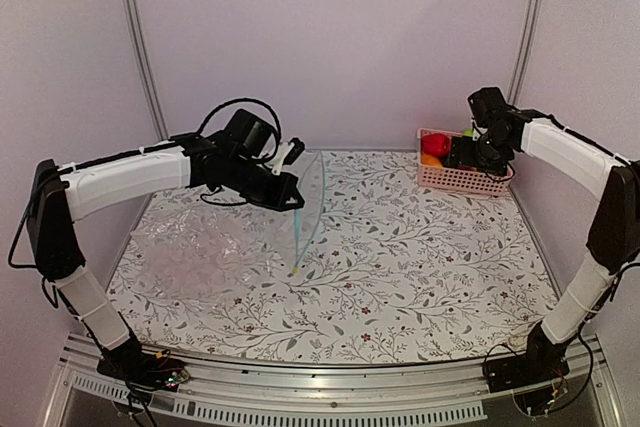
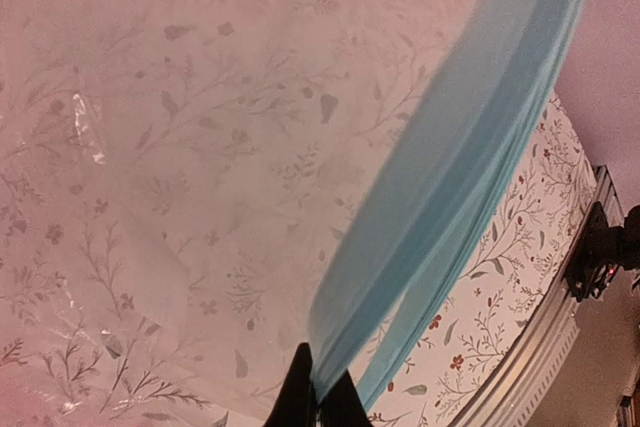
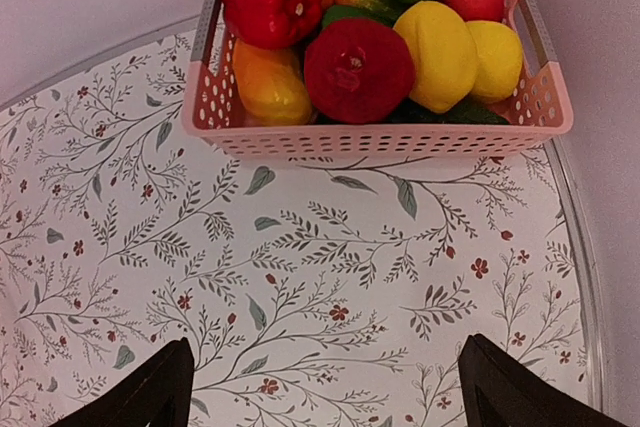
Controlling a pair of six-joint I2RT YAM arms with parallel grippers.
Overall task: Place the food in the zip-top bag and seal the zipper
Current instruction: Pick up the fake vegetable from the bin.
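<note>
My left gripper is shut on the mouth edge of the zip-top bag and holds it up over the middle of the table. The bag's lower corner reaches the tabletop. The blue-teal zipper runs down from my left gripper, with the clear film of the bag spread beside it. The food, peppers, lemons and apples, lies heaped in the pink basket. My right gripper hangs open over bare table just in front of that basket, with nothing in it.
The pink basket stands at the back right by the wall. Crinkled clear plastic lies on the left of the flowered table. A metal rail runs along the near edge.
</note>
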